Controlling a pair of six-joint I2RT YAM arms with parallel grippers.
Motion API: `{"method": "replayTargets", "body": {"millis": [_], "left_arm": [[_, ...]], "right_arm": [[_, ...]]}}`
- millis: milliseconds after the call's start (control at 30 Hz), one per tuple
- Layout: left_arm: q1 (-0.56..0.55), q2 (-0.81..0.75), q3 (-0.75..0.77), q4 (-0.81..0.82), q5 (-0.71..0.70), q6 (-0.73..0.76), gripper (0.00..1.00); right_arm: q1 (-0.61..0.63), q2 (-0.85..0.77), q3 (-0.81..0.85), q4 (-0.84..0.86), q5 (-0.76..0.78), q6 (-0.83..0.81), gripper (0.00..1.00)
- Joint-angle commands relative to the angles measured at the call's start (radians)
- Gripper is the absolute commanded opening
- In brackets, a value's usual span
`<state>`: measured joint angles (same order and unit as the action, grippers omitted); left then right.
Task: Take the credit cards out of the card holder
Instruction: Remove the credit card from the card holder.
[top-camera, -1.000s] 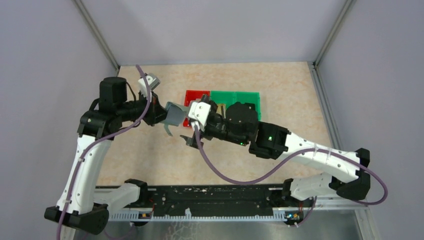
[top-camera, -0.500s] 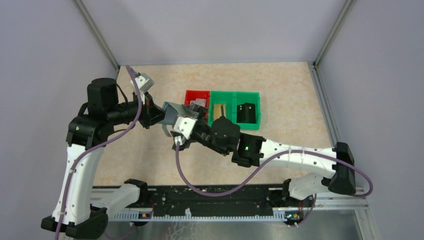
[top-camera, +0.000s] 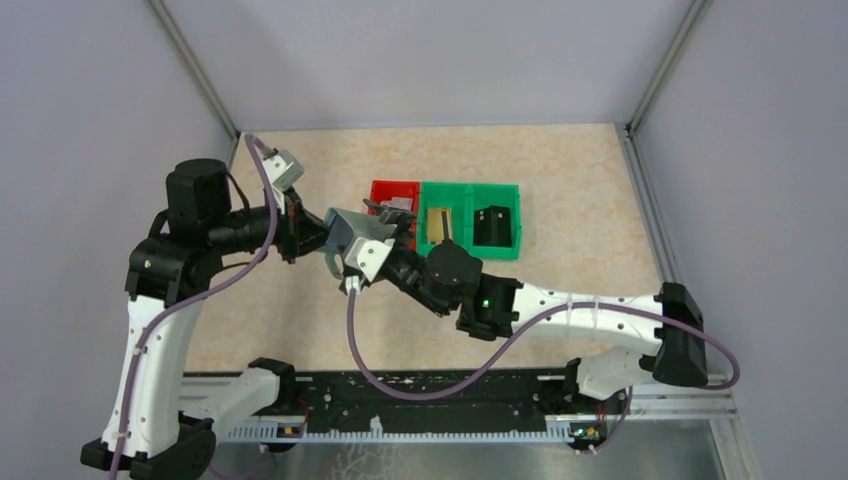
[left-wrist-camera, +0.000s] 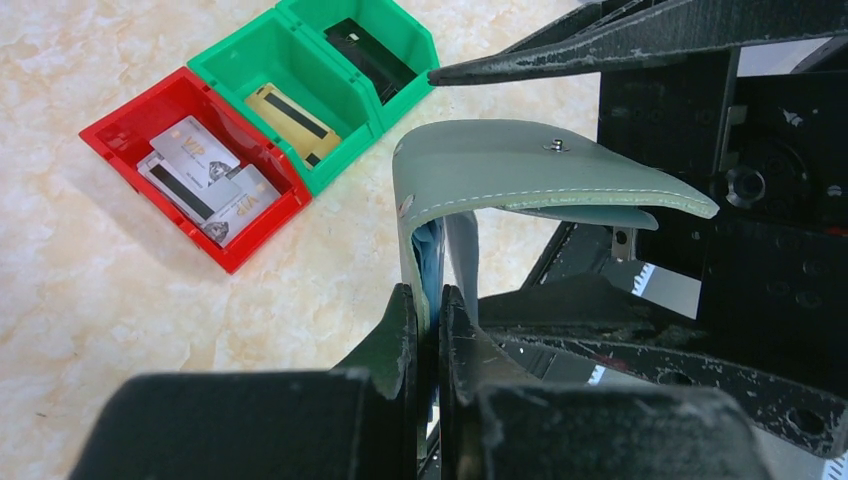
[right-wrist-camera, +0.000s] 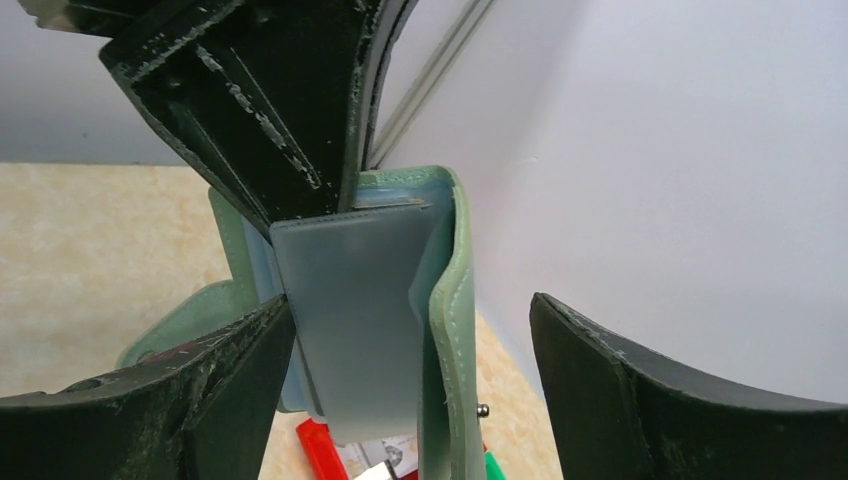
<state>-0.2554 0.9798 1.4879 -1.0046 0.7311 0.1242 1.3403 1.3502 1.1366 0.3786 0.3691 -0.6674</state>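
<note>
The left gripper (left-wrist-camera: 428, 310) was closed tight on one leaf of the card holder (left-wrist-camera: 520, 165), holding it up off the table (left-wrist-camera: 90, 300) with the other leaf and its snap tab curling over above. The right gripper (right-wrist-camera: 408, 315) was wide open and held nothing; its fingers (right-wrist-camera: 200, 400) stood on either side of the holder, not touching it as far as the right wrist view showed. From that gripper the holder lay straight ahead, its long axis running across the view, with the cloudy inner pocket (right-wrist-camera: 350, 320) closer to one finger and the stitched green leaf nearer the middle of the gap. Whether a card remained in that pocket could not be told (a thin straight edge showed at its far end, nothing more). Several cards (left-wrist-camera: 195, 175) lay in the red bin (left-wrist-camera: 112, 122) and one in each of the green bins (left-wrist-camera: 262, 42), just beyond the holder. The right arm was the free one and the nearer to the pocket, so any pull would probably fall to it, along the holder's length.
</note>
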Motion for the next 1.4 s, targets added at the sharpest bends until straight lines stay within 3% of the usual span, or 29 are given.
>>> {"method": "replayTargets", "body": {"millis": [0, 800, 1367], "left_arm": [[-0.001, -0.014, 0.016, 0.001, 0.031, 0.013, 0.0], [-0.001, 0.006, 0.056, -0.008, 0.113, -0.012, 0.0], [-0.001, -0.007, 0.045, -0.014, 0.154, 0.01, 0.0]], "right_arm": [[0.012, -0.051, 0.014, 0.051, 0.042, -0.019, 0.84], [0.013, -0.14, -0.054, 0.137, 0.215, -0.104, 0.8], [-0.005, -0.218, -0.032, 0.009, 0.095, 0.013, 0.77]]}}
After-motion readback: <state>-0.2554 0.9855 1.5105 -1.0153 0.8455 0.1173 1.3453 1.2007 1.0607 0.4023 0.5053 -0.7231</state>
